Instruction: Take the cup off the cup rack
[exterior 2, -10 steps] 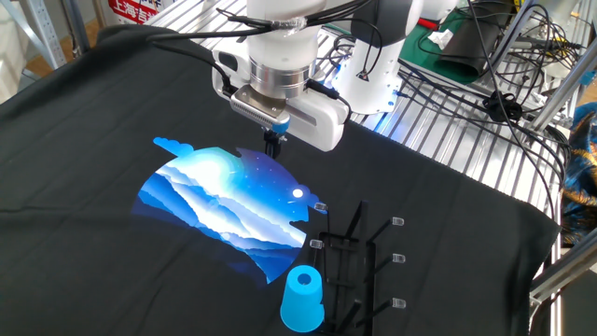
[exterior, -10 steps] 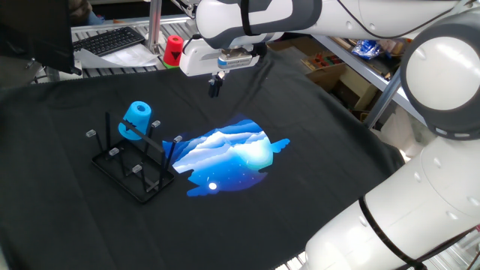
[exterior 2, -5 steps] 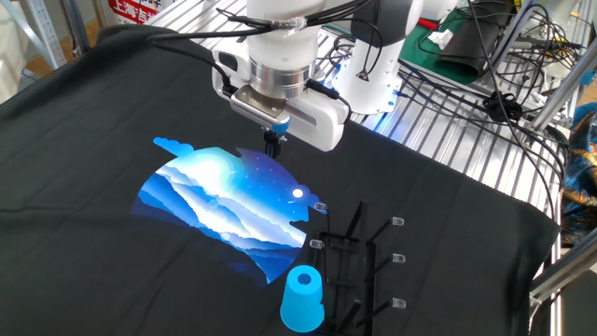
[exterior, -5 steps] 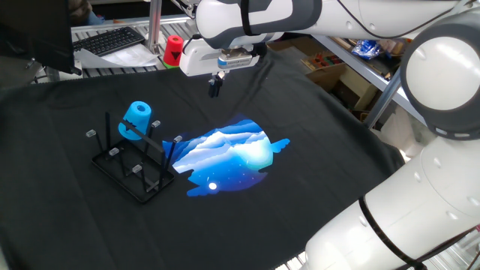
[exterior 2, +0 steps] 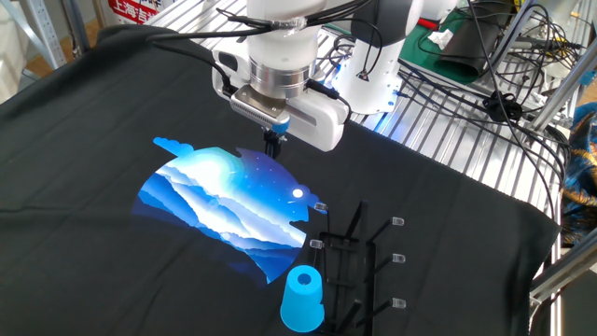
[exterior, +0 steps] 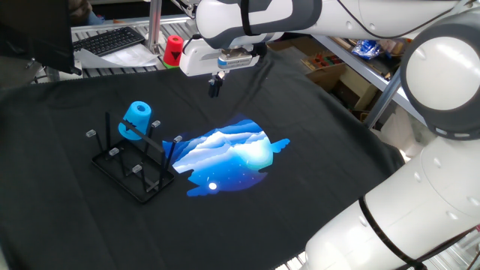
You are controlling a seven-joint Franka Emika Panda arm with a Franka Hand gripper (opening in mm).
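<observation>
The sky-blue cup (exterior: 135, 120) hangs tilted on a peg of the black wire cup rack (exterior: 132, 171) at the left of the black cloth. In the other fixed view the cup (exterior 2: 302, 300) sits at the bottom edge beside the cup rack (exterior 2: 362, 261). My gripper (exterior: 215, 85) hangs above the cloth, well to the right of and behind the rack, with its fingers close together and nothing between them. It also shows in the other fixed view (exterior 2: 272, 144), above the far edge of the blue print.
A blue and white mountain print (exterior: 229, 154) lies on the black cloth beside the rack. A red cup (exterior: 173, 51) stands on the shelf behind the table, near a keyboard (exterior: 109, 40). Wire shelving and cables (exterior 2: 485, 84) run along the far side.
</observation>
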